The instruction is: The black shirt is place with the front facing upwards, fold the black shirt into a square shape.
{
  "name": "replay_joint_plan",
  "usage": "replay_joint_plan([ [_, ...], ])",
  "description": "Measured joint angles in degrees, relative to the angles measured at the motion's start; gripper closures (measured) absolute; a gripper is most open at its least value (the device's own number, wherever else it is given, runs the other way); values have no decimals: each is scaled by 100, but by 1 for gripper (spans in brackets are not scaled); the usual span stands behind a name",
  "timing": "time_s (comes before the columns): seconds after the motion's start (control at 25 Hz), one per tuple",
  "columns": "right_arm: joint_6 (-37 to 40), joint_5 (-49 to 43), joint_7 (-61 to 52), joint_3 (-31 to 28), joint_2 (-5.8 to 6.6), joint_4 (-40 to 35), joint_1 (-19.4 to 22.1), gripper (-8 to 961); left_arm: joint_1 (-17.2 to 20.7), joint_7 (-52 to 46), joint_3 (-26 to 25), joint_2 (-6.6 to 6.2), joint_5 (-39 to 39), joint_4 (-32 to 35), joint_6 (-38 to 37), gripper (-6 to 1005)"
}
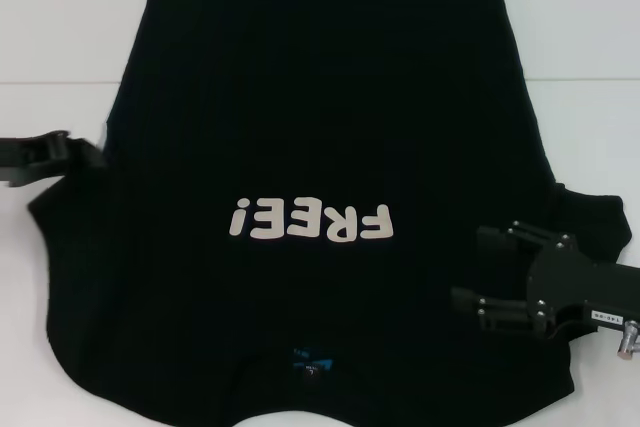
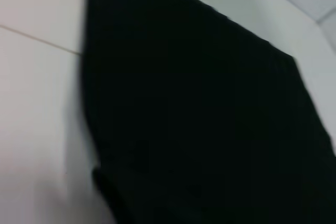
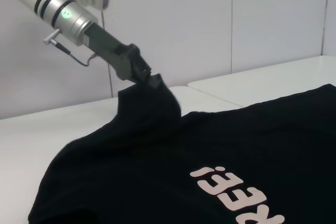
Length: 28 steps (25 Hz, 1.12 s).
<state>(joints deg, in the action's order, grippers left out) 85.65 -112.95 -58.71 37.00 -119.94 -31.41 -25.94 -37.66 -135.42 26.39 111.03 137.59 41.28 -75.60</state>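
Observation:
The black shirt (image 1: 320, 127) lies spread front up on the white table (image 1: 60, 37), its white "FREE!" lettering (image 1: 310, 220) facing me upside down and the blue neck label (image 1: 307, 360) at the near edge. My left gripper (image 1: 88, 154) is at the shirt's left sleeve. In the right wrist view this left gripper (image 3: 146, 76) is shut on the sleeve and holds it up in a peak above the shirt (image 3: 157, 156). My right gripper (image 1: 478, 269) hovers open over the shirt by the right sleeve (image 1: 595, 222). The left wrist view shows only the shirt (image 2: 210, 119), table and a bit of the wall.
White table surface surrounds the shirt on the left, right and far sides, with a seam line (image 1: 60, 82) running across it. A white wall (image 3: 236, 19) stands behind the table. The shirt's near edge reaches the bottom of the head view.

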Motion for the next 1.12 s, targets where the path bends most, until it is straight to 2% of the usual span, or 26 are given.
replay_joint_plan([
  [0.28,-5,-7,0,1,-5,60,-16,104,-261,-30,50,355,-39,-53,-22,984],
  [0.4,-1,-8,0,0,0,100,-21,106,-264,145,54,387,-121,-222,81,983],
  [0.44,-1,-8,0,0,1,107,-22,106,-259,278,42,387,-215,-320,83,929],
  [0.56,-6,-8,0,0,3,109,-24,107,-166,528,18,341,-631,-629,22,824],
  [0.64,-15,-8,0,0,5,109,-25,108,-75,551,13,253,-1001,-853,-117,773],
  [0.76,-27,-8,0,-3,6,109,-25,110,59,562,-7,53,-1560,-1224,-515,697],
  [0.84,-29,-8,0,-16,6,109,-25,111,141,655,-48,-29,-1803,-1348,-796,601],
  [0.96,-36,12,-1,-66,6,109,-25,112,283,1243,-290,-55,-1967,-1348,-1211,458],
  [1.12,-43,33,-326,-294,14,82,-39,114,466,2643,-576,-20,-2007,-1342,-1815,373],
])
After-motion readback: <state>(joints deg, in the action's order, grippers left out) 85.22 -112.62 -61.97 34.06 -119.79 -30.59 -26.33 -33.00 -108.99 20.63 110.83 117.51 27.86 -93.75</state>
